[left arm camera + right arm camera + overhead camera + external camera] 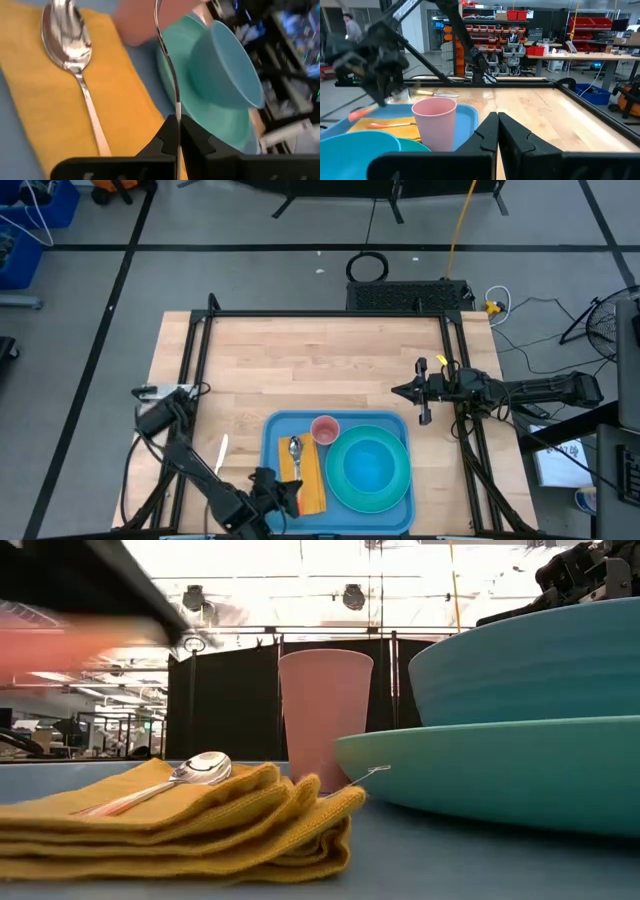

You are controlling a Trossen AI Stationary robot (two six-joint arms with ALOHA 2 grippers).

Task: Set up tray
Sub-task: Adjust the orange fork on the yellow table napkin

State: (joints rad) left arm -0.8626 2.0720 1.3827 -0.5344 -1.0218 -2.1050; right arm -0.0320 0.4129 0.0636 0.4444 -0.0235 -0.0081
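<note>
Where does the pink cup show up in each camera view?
High view: pink cup on the tray, behind the plate.
Low view: centre.
Left wrist: blurred, top.
Right wrist: lower left.
Shared landmark: yellow napkin beside it.

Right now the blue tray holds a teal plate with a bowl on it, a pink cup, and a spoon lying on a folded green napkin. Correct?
Not quite: the napkin is mustard yellow, not green, as the low view shows clearly. The rest stands: the blue tray holds the teal plate with the bowl on it, the pink cup, and the spoon lying on that folded napkin.
</note>
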